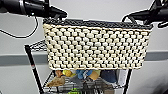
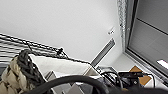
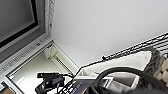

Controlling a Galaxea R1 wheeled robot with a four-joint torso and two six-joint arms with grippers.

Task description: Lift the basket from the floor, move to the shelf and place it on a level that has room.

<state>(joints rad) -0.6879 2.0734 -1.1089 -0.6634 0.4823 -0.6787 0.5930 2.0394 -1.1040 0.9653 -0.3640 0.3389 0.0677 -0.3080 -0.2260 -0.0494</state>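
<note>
Two arms, one at each end, hold the basket (image 1: 96,45) up high so it can clear the shelf's (image 1: 31,61) top level (image 1: 37,45); whether either tool is pinching stays unclear.

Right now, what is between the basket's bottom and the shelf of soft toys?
In the head view, nothing lies between the cream woven basket with the dark rim and the colourful plush toys on the black wire rack, only the pale wall behind.

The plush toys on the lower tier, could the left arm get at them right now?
Probably not. The left arm is up at the basket's dark rim, and the basket hangs in front of the shelf, above the plush toys.
</note>
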